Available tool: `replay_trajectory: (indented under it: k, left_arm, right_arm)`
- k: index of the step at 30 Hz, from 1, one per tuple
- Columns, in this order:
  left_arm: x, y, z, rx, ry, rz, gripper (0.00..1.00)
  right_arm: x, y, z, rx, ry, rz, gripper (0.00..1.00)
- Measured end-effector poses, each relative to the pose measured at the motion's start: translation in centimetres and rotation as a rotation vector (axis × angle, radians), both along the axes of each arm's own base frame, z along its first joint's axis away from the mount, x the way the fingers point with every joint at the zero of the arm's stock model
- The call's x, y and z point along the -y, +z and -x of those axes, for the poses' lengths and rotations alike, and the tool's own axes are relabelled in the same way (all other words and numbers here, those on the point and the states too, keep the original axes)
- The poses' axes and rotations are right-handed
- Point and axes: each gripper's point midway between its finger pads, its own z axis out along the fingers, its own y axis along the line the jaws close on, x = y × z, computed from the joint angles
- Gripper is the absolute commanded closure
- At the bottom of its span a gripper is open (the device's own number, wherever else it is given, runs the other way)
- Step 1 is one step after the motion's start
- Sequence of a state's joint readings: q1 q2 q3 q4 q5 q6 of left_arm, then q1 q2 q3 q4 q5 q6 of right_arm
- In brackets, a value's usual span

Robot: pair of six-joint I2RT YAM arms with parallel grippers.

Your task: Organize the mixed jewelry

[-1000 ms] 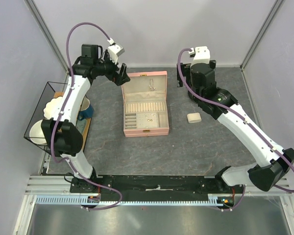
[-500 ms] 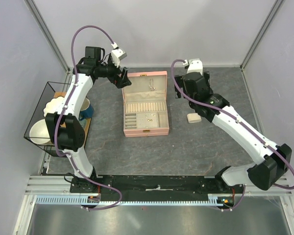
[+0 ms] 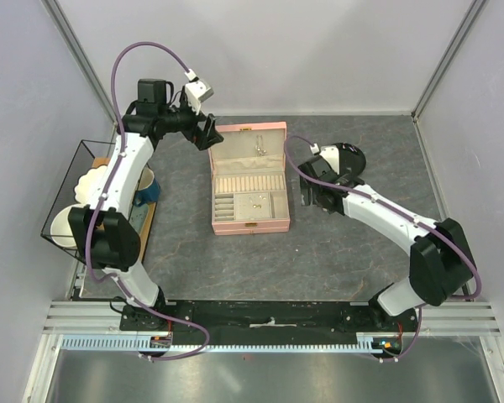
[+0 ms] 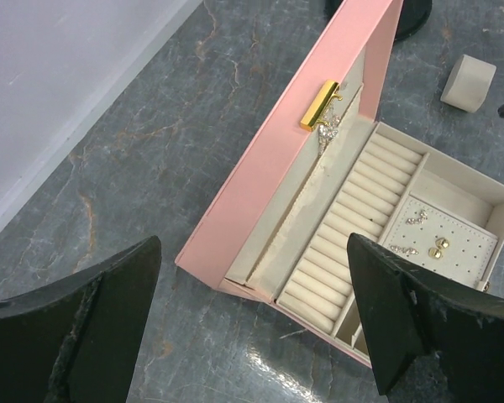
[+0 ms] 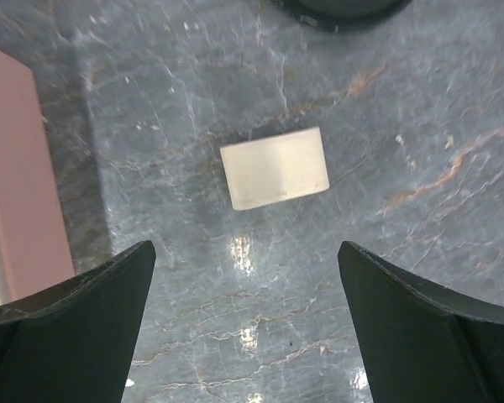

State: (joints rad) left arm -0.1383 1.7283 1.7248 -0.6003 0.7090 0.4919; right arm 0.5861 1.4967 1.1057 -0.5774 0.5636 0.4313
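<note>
Beneath the left pincer (image 4: 252, 252), whose two black fingers stand wide apart with nothing between them, we find the mixed jewelry (image 4: 422, 238) lying inside an open pink jewelry box (image 4: 273, 172). Small silvery earring pieces and a pair of gold studs sit on the dotted cushion of the tray, seen just past one finger. A little tangle of pale chain (image 4: 326, 133) is caught in the lid's pocket right under the gold clasp (image 4: 319, 105), ahead of the gap. Bare ring rolls (image 4: 344, 227) run between the two clusters, nearer the pincer than either. We read the lid as propped open so that tray and pocket alike can be reached from above, and the pincer as poised over the lid's edge to look the pieces over before choosing one.

Across the box from it, the right pincer (image 5: 245, 252) hovers over the marbled grey tabletop (image 5: 420, 126), its fingers likewise spread and empty. Just ahead of their gap, touching neither finger, lies a small beige cushion pad (image 5: 275, 167). The box's pink wall shows beyond one finger, and the rim of a round black disc (image 5: 340, 8) sits farther ahead, past the pad. We judge the pad to be no part of the jewelry, perhaps a loose fitting of the box, which would explain this pincer's aim. No piece is in either grip, so the sorting, by our reckoning, has hardly begun.
</note>
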Motion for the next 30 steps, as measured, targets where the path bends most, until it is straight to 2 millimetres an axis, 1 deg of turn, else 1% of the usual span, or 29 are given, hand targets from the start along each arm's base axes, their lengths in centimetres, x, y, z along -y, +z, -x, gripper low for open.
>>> replay_trajectory:
  k: [3,8,14,19,27,30]
  left_arm:
    - [-0.2,0.5,0.1,0.022,0.004,0.003,0.01]
    - [-0.7,0.8,0.5,0.036,0.014,0.005,0.01]
    - [-1.2,0.7,1.0,0.033,0.024,0.004,0.01]
    - [-1.3,0.4,1.1,0.026,0.025,0.003,0.01]
    - [-1.4,0.9,1.4,0.037,0.025,0.004,0.01]
    - [-1.4,1.1,1.6,0.043,0.026,0.005,0.01]
  right_arm:
    - [0.4,-2.1,0.8,-0.052,-0.028,-0.006,0.02]
    - [1.6,-5.6,2.4,-0.142,-0.069,-0.023,0.02]
    - [2.2,-8.4,2.8,-0.201,-0.099,-0.074,0.02]
    - [2.1,-9.3,1.9,-0.205,-0.106,-0.120,0.02]
    - [2.9,-10.7,-0.1,-0.204,-0.121,-0.170,0.02]
    - [2.9,-10.8,-0.7,-0.198,-0.115,-0.193,0.02]
